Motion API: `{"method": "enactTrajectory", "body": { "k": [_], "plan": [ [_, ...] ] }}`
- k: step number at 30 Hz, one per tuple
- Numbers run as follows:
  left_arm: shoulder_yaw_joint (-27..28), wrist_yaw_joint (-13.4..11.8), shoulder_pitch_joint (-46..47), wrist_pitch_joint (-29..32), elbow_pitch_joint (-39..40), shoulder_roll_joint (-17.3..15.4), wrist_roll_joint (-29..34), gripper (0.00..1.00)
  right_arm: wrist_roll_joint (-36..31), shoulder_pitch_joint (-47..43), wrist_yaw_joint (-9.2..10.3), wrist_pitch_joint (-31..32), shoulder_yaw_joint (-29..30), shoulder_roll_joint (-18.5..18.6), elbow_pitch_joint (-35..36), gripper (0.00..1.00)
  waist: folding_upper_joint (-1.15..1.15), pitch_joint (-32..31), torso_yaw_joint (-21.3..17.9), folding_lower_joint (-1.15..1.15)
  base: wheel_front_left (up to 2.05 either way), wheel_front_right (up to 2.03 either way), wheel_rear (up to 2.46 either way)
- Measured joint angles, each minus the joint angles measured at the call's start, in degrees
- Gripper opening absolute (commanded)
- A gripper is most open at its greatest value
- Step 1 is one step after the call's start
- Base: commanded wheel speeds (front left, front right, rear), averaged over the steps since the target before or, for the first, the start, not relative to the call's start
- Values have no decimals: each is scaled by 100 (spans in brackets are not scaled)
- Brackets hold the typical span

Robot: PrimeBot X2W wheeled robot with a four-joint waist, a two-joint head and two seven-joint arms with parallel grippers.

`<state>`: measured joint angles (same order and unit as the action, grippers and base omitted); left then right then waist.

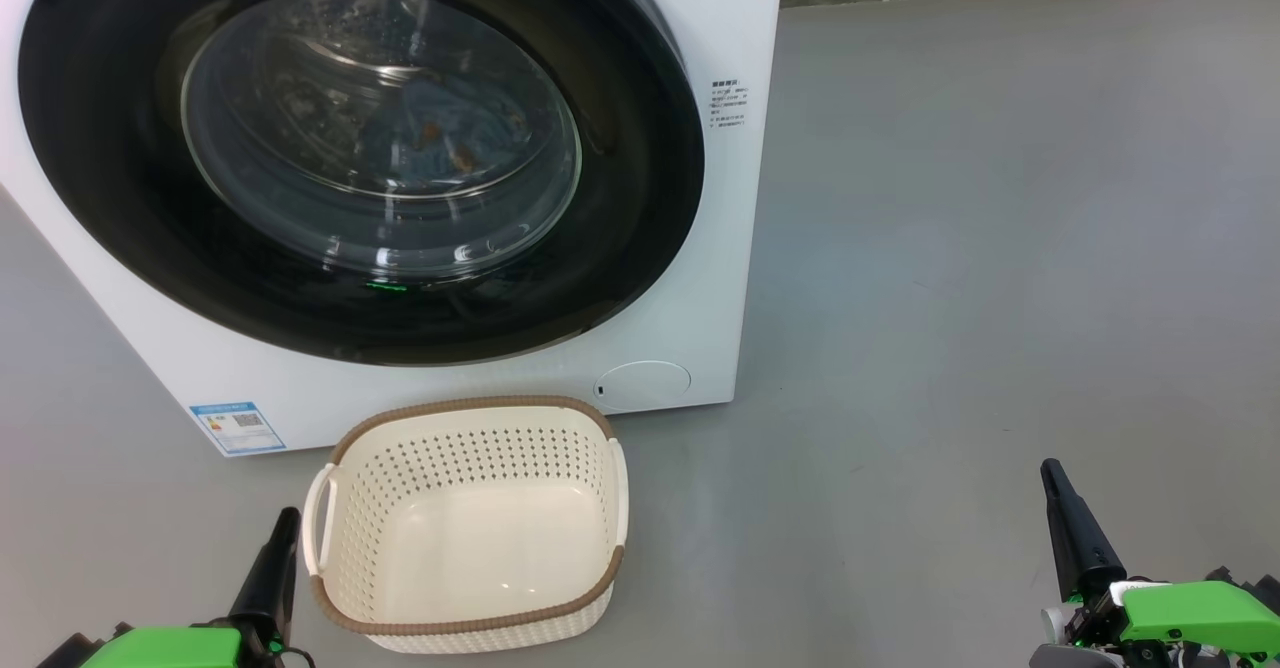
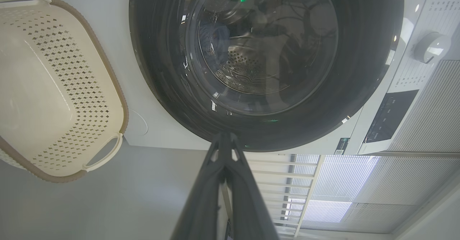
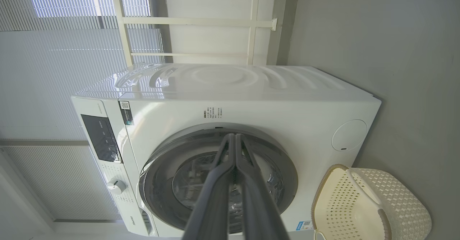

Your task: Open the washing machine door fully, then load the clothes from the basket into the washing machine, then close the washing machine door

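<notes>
The white washing machine (image 1: 700,48) fills the upper left of the head view, its round black-rimmed door (image 1: 120,198) shut flat against the front. Behind the door's glass lie the clothes (image 1: 430,128), light blue fabric with orange-brown specks. The cream perforated basket (image 1: 470,428) stands empty on the floor just before the machine. My left gripper (image 1: 287,516) is shut with nothing in it, low beside the basket's left handle. My right gripper (image 1: 1048,468) is shut and empty, far to the right over bare floor. The right wrist view takes in the whole machine (image 3: 287,103), its door (image 3: 284,175) and the basket (image 3: 395,204).
Grey floor (image 1: 1000,248) spreads to the right of the machine up to a wall base at the back. A blue label sticker (image 1: 237,427) and a round service flap (image 1: 645,385) sit low on the machine's front. Window blinds (image 3: 54,71) hang behind the machine.
</notes>
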<state>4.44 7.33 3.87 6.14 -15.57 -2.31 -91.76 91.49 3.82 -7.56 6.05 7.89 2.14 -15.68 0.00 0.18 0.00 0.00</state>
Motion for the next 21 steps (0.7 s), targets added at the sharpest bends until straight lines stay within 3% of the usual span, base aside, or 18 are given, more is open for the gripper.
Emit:
{"method": "enactTrajectory", "body": {
  "k": [21],
  "plan": [
    [3, 0, 0, 1, 0, 0, 0, 0, 0, 0, 1, 0, 0, 0, 0, 0, 0, 0, 0, 0, 0, 0, 0]
  ]
}}
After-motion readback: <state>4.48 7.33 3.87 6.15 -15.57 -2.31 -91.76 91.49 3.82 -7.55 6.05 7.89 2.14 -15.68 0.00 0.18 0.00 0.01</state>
